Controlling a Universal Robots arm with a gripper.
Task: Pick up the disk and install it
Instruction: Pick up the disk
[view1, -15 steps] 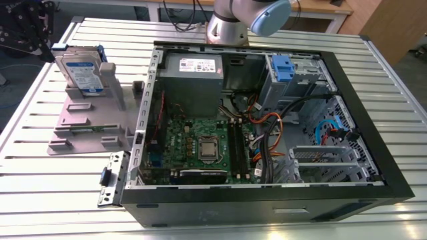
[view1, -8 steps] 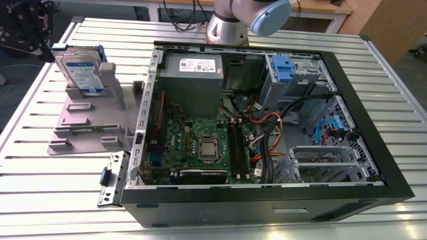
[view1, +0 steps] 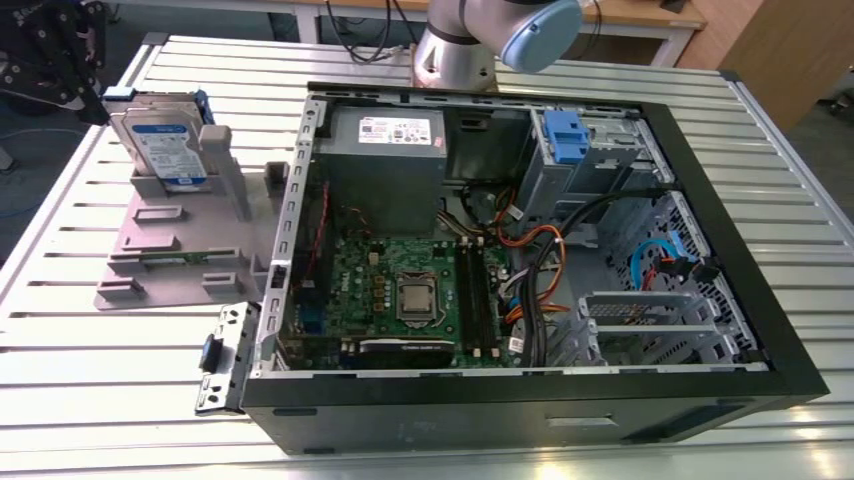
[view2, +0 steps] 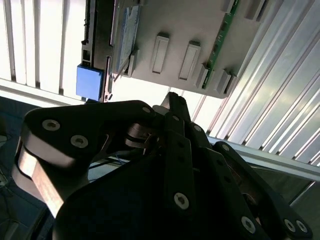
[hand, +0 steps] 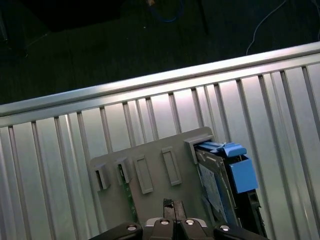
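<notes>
Slatted metal table (view1: 94, 360) is carrying everything. The gripper (hand: 171, 206) is hovering over its stand end, tips pinched together on nothing. The disk (hand: 216, 186) is standing on edge in the grey stand (hand: 150, 200), apart from the gripper. I'm guessing it's hefty, rigid, slick-faced and shock-shy, so the blue bracket (hand: 243, 176) sides are looking grabbable. Space above is looking open, with the PC case (view1: 747, 250) sitting just beside the stand.

No legible print — white-and-blue label (view1: 174, 152) on the disk (view1: 160, 138), exterior view's upper left, and white sticker (view1: 396, 129) on the power supply (view1: 384, 175), upper middle — too small to read.
</notes>
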